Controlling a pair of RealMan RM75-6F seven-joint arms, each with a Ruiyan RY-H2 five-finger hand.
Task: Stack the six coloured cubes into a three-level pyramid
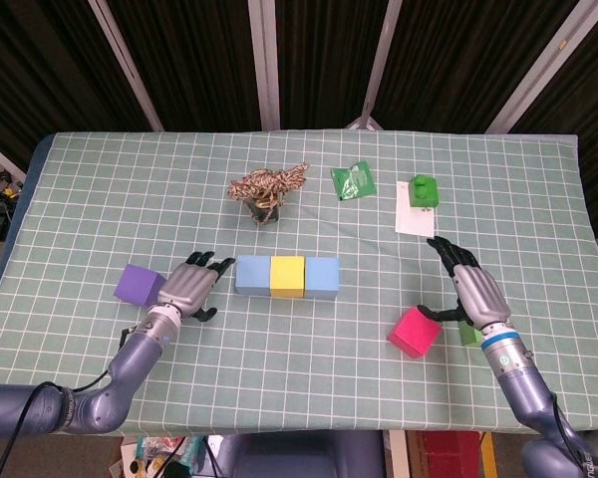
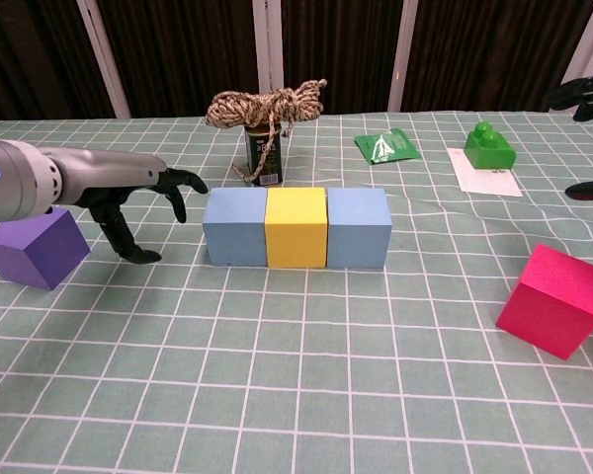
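Base row laid, both hands empty beside the loose cubes.

Three cubes sit touching in a row at mid-table: a blue cube, a yellow cube and a second blue cube, which looks like the pyramid's bottom level, squared up so the next tier can straddle the seams. The left hand lies between the row's left end and the purple cube, fingers spread and holding nothing; its fingers point away from the purple cube. The right hand is open too, fingers apart, just right of the pink cube, with a green cube partly hidden beneath it. Those three cubes are unstacked, so the second level is not begun. On the far side stand a can topped with twine, a green packet and a green toy brick on a white card.
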